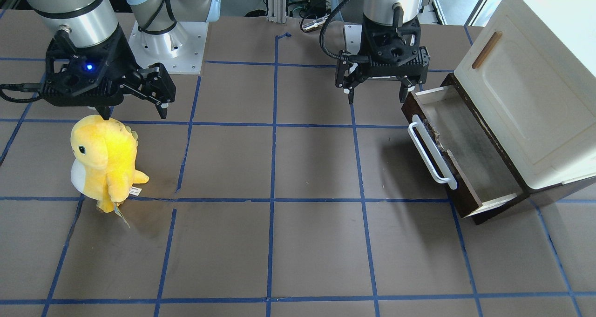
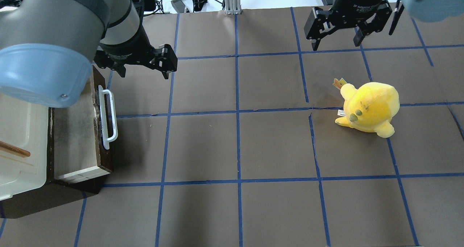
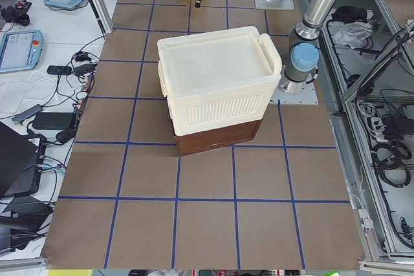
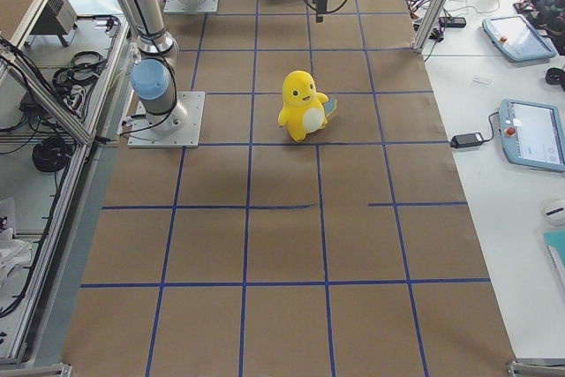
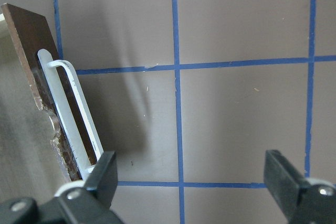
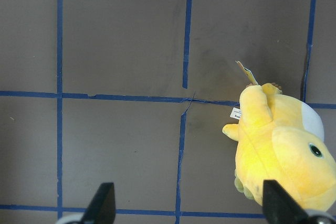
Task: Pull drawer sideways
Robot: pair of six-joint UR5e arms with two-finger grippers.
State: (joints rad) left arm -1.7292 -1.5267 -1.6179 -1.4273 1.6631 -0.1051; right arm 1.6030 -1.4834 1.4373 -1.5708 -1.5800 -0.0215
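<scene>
The dark brown drawer [image 1: 470,168] stands pulled out from under a cream-white cabinet [image 1: 526,98], its pale inside [image 2: 74,131] bare. Its long white bar handle [image 1: 430,154] runs along the front and also shows in the overhead view [image 2: 108,118] and the left wrist view [image 5: 73,114]. My left gripper [image 1: 378,97] is open and empty. It hovers beside the drawer's end nearest the robot base, apart from the handle [image 2: 143,73]. In the left wrist view one finger [image 5: 102,174] is close to the handle's end. My right gripper [image 1: 135,114] is open and empty, far from the drawer.
A yellow plush toy [image 1: 104,161] stands on the brown mat under my right gripper [image 2: 335,45], and shows in the right wrist view [image 6: 283,150]. The cabinet door has a small brown wooden handle [image 1: 486,50]. Blue tape lines grid the mat. Both arm bases stand at the table's robot side.
</scene>
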